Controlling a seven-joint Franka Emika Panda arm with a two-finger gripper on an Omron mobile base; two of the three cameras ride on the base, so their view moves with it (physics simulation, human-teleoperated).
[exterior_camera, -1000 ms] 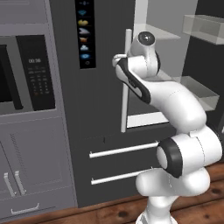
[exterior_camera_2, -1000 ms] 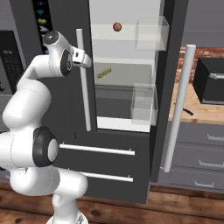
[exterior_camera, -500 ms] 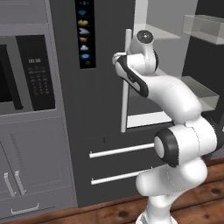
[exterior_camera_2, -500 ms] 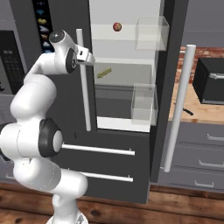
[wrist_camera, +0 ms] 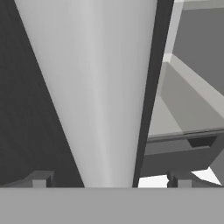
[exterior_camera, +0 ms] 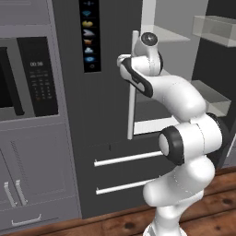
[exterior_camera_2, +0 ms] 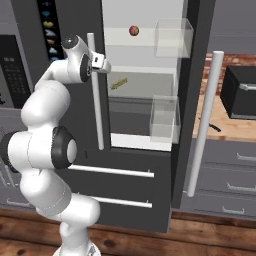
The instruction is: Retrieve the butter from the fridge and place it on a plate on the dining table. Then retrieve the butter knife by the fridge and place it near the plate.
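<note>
End effector [wrist_camera: 109, 181] first: its two tips stand spread wide, one to each side of the white bar handle [wrist_camera: 94, 96] of the left door, with nothing pinched between them. In the right base view the hand [exterior_camera_2: 100, 62] sits right at that handle [exterior_camera_2: 95, 90], near its upper end.

Largest risk is the fridge [exterior_camera_2: 145, 100] itself. Its right door [exterior_camera_2: 192, 100] hangs open, but the left door [exterior_camera: 99, 106] stands by the arm, and any reach inward from here has to clear its handle; a sideways swing with the tips straddling the bar would likely snag it or drag the door.

Next, the clear bins [exterior_camera_2: 172, 37] on the open door crowd the right side of the opening, so a wide approach could knock them.

Butter [exterior_camera_2: 118, 82] lies on the middle shelf [exterior_camera_2: 142, 92], toward its left edge, well apart from the hand. It is thin and lies flat, so a shallow approach may push it back instead of catching it.

Smallest, the red ball [exterior_camera_2: 133, 30] on the upper shelf could roll if the shelf is bumped. A dark sliver on the worktop [exterior_camera_2: 220, 127] right of the fridge may be the knife; too small to be sure.
</note>
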